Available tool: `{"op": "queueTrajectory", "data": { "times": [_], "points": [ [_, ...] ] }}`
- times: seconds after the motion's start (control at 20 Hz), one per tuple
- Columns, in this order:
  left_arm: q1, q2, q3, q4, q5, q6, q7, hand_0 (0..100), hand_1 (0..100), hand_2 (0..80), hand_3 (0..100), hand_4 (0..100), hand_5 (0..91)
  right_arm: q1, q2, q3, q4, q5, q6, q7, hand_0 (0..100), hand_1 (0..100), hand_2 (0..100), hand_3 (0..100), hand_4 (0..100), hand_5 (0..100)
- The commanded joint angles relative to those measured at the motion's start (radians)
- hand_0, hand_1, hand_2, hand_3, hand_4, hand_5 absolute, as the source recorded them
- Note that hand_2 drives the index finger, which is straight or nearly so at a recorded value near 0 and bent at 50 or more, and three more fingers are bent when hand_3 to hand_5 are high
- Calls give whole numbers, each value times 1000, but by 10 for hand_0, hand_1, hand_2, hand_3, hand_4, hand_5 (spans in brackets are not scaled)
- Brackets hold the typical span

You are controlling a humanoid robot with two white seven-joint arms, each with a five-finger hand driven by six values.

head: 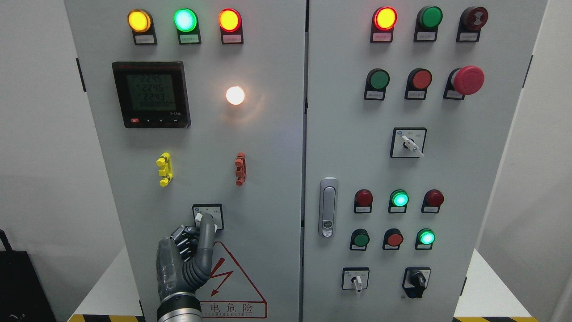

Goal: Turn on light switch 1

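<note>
Left hand [185, 250] up from bottom edge, fingertips [206, 220] pinched on selector switch [208, 216], which sits below the digital meter [151, 94] and to its right, on the left cabinet door. White lamp [235, 95] lit right of the meter. Door latch [328, 207] further right, on the other door.

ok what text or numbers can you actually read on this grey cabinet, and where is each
"电危险": red-bordered triangular warning sign, partly hidden behind the left hand.
"2245", "2245", "2243": roughly, on the black digital panel meter; its bottom row is blurred.
Small white labels under the round lamps, e.g., and on the square switch plates, e.g.: too small to read.
</note>
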Motion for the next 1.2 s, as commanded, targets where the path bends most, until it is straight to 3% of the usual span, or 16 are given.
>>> {"op": "queueTrajectory", "data": {
  "times": [0.0,0.2,0.65,0.95,1.15],
  "points": [
    [34,5,-5,-14,0,-7,-2,265,308,683,1000,1000,891,0,-1,1,0,0,0,1,0,0,0,0,0,0],
    [45,8,-5,-14,0,-87,-3,248,291,698,1000,1000,890,0,0,0,0,0,0,1,0,0,0,0,0,0],
    [112,16,-5,-17,-1,-159,-5,162,279,718,1000,1000,889,0,0,-1,0,0,0,1,0,0,0,0,0,0],
    [264,37,-1,-34,-8,-375,-25,156,263,713,1000,1000,871,0,0,1,0,0,0,1,0,0,0,0,0,0],
    [439,65,15,-26,-5,-596,-55,154,254,683,1000,1000,853,0,0,1,0,0,0,1,0,0,0,0,0,0]
  ]
}}
